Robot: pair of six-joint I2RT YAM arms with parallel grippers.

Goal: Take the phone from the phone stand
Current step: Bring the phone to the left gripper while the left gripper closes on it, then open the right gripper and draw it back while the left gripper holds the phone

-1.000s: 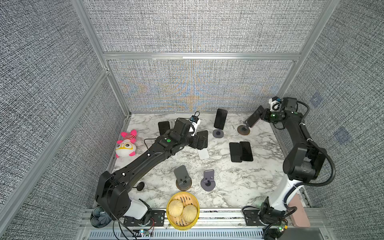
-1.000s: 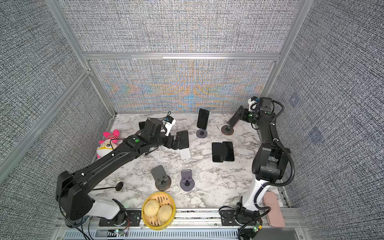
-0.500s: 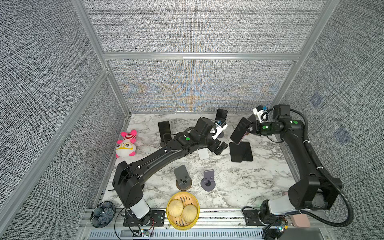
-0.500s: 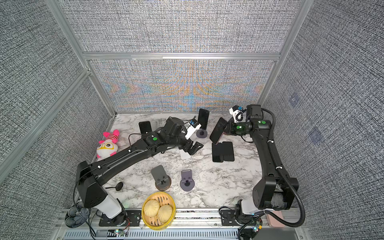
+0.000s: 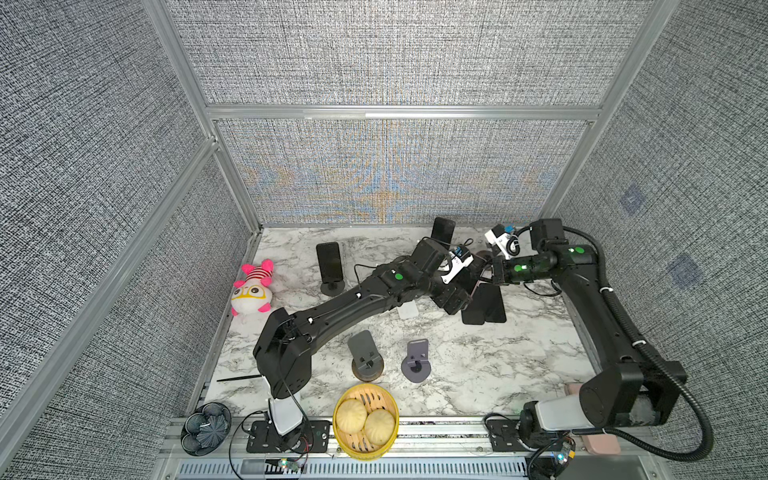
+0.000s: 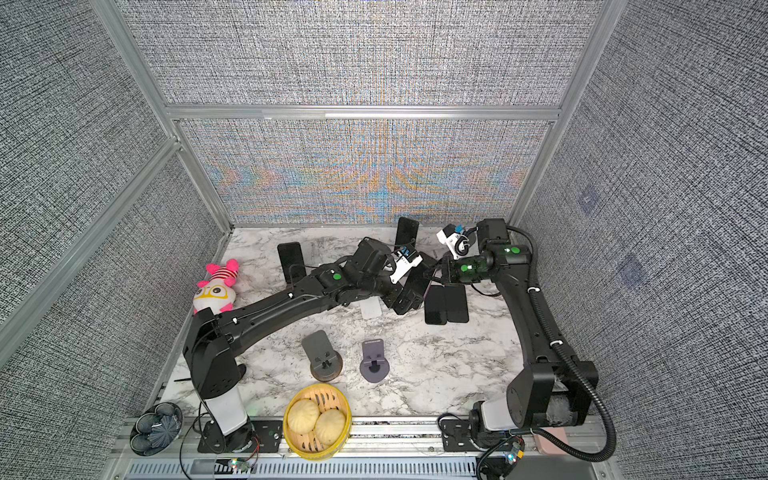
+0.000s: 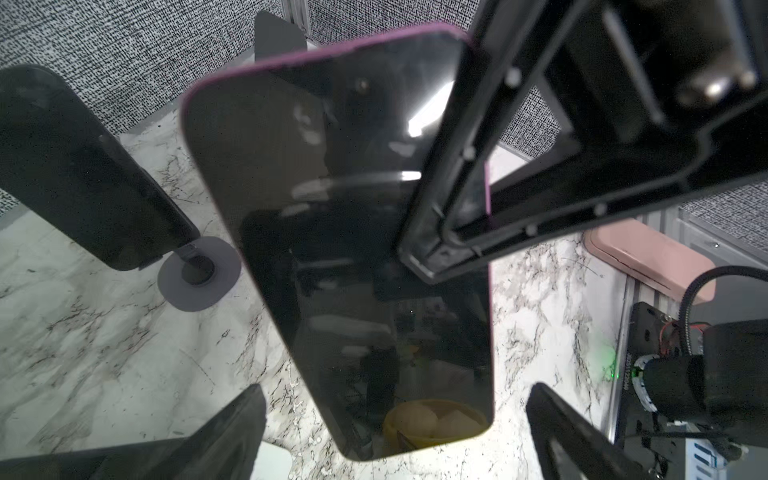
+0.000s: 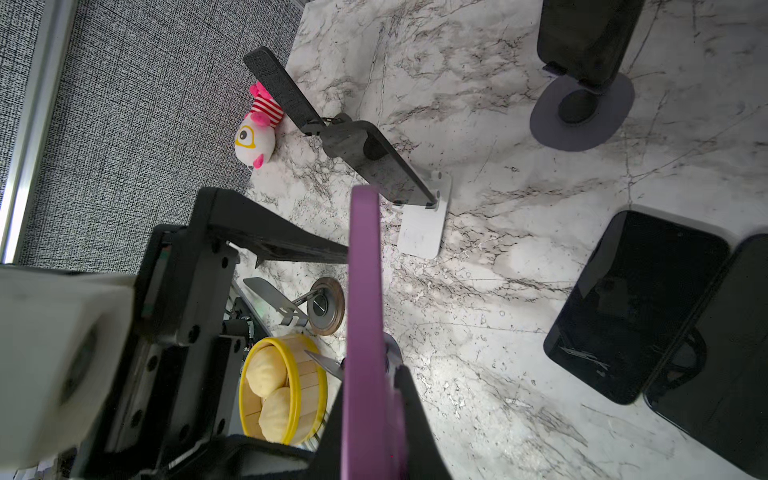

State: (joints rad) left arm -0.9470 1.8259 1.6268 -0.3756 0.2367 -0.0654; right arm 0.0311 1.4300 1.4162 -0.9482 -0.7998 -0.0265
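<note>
Clearly a robotics lab, more exactly a closed test cell. Walled on three sides with grey woven panels [image 5: 395,54] set in bare aluminium profiles [image 5: 399,112]. Inside, a small marble-pattern desk [image 5: 478,374] with a black left arm [image 5: 353,307] and a black right arm [image 5: 598,307], both fixed on plates to aluminium rails [image 5: 440,432] at the front edge. White cameras [image 5: 503,245] on the wrists. Near the bases, an open cable conduit [image 5: 707,428] and small circuit boards [image 5: 284,463] with lit lamps. On the desk a mixed set of props: several phones [image 5: 330,262], empty stands [image 5: 365,357], a plush toy [image 5: 252,291], a steamer basket [image 5: 365,387] of buns [image 5: 351,417].
</note>
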